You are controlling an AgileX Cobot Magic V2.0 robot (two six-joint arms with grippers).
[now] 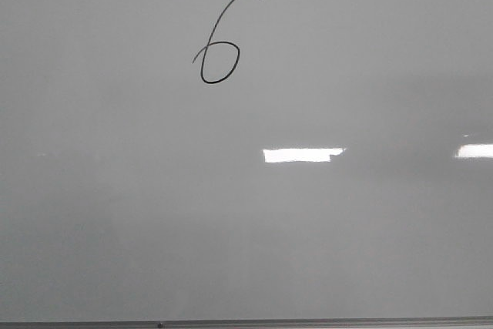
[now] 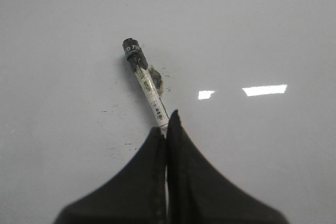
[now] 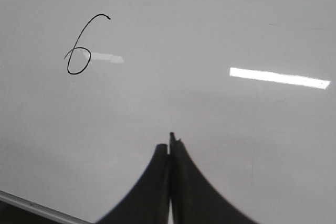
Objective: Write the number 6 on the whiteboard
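Number 6 [image 3: 79, 48] on whiteboard [image 3: 220, 24] (loop closed), well apart from pressed-together right gripper [image 3: 170, 142]

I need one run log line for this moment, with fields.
number 6: drawn, loop closed | whiteboard: otherwise unmarked in front view | left pincer: shut on marker | right pincer: shut, holds nothing

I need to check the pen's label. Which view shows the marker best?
The left wrist view: the marker sticks out from the left gripper, which is shut on it, with its capped end and label visible. The front and right wrist views show no marker.
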